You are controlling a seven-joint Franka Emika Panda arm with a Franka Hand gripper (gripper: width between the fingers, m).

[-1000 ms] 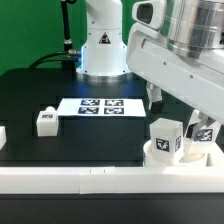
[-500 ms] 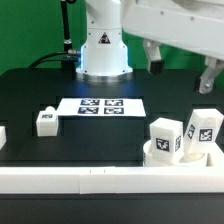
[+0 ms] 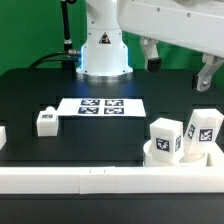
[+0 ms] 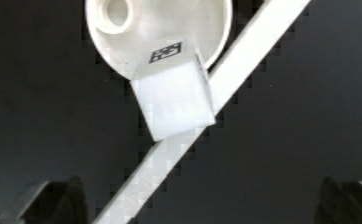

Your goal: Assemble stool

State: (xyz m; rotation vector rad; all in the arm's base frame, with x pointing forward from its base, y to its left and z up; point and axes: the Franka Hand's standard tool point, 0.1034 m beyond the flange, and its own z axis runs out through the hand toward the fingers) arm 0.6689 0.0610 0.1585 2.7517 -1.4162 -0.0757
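Two standing legs [image 3: 166, 137] in the seat [image 3: 150, 152], one loose leg [image 3: 45, 121] left.

Fingers [image 3: 206, 76] hang wide and empty above the seat, which sits against the front rail [image 3: 90, 177] at the exterior view's right. I'd go over to the loose leg on the tabletop [image 3: 30, 90] near the marker board [image 3: 100, 105], straddle it squarely and close gently.

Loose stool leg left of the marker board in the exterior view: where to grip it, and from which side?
Come straight down on the loose leg and close across its two flat side faces, mid-body. It sits alone on the table, apart from the marker board and the front rail, so there is likely room either side. The gripper is open, high above.
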